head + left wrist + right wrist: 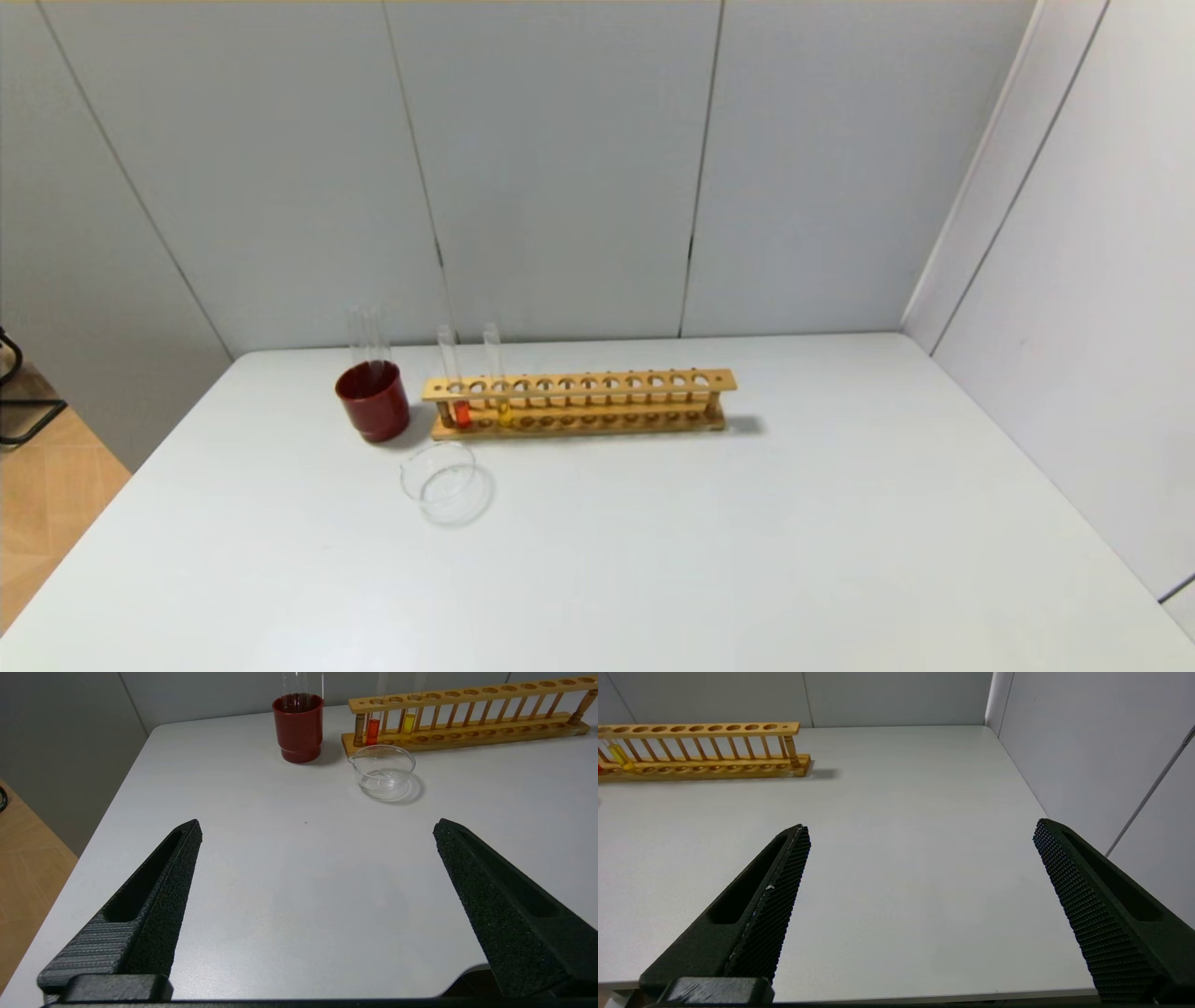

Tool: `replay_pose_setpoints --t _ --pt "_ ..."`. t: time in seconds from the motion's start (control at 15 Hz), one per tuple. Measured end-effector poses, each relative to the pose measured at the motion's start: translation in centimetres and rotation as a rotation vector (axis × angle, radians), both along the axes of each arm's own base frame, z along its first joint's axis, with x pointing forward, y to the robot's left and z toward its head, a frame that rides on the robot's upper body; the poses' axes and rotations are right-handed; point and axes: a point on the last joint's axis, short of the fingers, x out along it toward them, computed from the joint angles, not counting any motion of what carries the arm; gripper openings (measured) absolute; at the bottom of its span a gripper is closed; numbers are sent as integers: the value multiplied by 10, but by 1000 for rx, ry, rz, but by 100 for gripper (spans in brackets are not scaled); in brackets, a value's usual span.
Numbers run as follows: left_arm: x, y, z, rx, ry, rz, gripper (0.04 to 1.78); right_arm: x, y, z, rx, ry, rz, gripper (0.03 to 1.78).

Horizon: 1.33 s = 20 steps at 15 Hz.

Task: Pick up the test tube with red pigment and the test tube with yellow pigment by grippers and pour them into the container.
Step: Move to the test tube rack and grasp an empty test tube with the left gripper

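Note:
The test tube with red pigment stands at the left end of a wooden rack, with the test tube with yellow pigment just to its right. Both also show in the left wrist view, red and yellow. The clear glass container sits on the table in front of the rack's left end and looks empty. My left gripper is open and empty over the near left of the table. My right gripper is open and empty at the near right. Neither shows in the head view.
A dark red cup with colourless clear tubes in it stands left of the rack. The white table meets a wall at the back and a panel on the right. The floor drops off at the left edge.

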Motion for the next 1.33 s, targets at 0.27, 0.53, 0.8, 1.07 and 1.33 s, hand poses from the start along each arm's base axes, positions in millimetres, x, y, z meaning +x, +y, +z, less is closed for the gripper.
replay_pose_setpoints --t 0.27,0.53,0.8,1.07,1.33 --pt "0 0 0 9 -3 -1 175 0 0 0 0 0 0 175" --pt "0 0 1 27 -6 -2 175 0 0 0 0 1 0 175" --pt "-10 -1 29 30 -83 -51 175 0 0 0 0 1 0 175" --pt "-17 -4 93 35 -90 -176 175 0 0 0 0 1 0 175" --pt "31 -6 157 27 -11 -284 175 0 0 0 0 1 0 175"
